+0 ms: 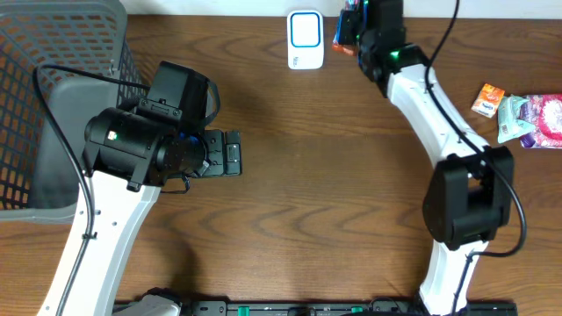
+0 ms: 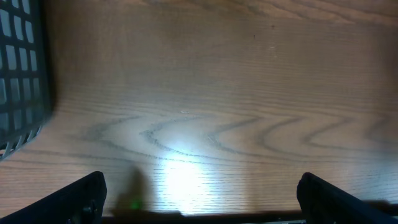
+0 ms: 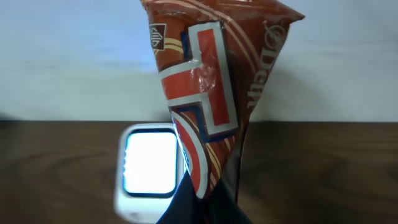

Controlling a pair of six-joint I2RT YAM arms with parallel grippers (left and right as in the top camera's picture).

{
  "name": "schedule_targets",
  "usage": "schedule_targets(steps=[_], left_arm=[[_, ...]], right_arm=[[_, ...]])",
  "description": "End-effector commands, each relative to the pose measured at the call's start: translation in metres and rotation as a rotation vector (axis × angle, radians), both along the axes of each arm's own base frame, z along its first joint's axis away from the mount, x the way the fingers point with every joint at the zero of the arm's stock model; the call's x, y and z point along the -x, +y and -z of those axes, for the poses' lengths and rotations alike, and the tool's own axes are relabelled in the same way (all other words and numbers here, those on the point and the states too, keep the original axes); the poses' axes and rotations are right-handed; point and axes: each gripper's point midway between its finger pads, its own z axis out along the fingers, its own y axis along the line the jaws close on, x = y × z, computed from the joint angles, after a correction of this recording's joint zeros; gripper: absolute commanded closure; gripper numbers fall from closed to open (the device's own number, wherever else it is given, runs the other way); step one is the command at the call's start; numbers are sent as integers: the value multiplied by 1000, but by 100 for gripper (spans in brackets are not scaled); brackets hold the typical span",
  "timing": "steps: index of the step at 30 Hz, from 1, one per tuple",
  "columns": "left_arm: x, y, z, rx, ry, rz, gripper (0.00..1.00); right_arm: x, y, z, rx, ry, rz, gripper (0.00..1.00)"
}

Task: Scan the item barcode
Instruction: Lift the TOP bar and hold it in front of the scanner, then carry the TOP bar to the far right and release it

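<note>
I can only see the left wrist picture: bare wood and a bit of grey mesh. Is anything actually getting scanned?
Observer: Yes, on the other side. The right gripper is shut on a red snack packet, holding it up close beside the white scanner.
Operator: Is the scanner switched on?
Observer: Its window glows bright white in the right wrist view.
Operator: And the mesh?
Observer: That is a grey basket at the left end of the table. The left gripper hangs open to its right, holding nothing.
</note>
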Motion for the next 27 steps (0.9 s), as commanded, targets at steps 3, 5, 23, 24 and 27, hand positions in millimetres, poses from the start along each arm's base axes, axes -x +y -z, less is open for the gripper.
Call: schedule_targets(steps=[3, 5, 23, 24, 27], left_arm=[[-2, 3, -4, -12, -15, -7, 2], [-2, 3, -4, -12, -15, -7, 2], [-2, 3, -4, -12, -15, -7, 2], [-2, 3, -4, -12, -15, -7, 2], [-2, 3, -4, -12, -15, -7, 2]], right_arm=[[11, 47, 24, -60, 66, -142, 99], [11, 59, 43, -49, 90, -153, 99], [10, -82, -3, 176, 69, 177, 99], [15, -102, -3, 219, 94, 196, 99], [33, -159, 13, 347, 213, 244, 99]])
